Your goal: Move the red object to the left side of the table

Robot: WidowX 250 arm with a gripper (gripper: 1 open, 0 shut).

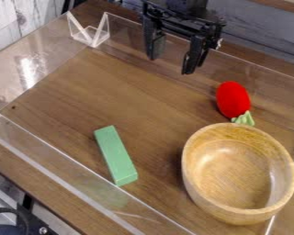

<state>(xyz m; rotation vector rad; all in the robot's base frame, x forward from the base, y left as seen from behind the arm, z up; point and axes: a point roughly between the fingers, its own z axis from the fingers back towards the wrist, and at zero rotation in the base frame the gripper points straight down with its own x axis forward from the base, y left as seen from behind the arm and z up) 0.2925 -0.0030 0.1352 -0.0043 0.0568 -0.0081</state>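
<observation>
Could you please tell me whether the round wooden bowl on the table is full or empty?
Empty: the round wooden bowl shows only bare wood inside, and the small red strawberry-like toy lies outside it.

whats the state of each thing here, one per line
tool: open, empty, pointing down above the table, clear of everything
strawberry: on the table, ungrasped, just behind the bowl
bowl: upright, empty
green block: lying flat, left of the bowl, apart from it
table: walled by clear acrylic
</observation>
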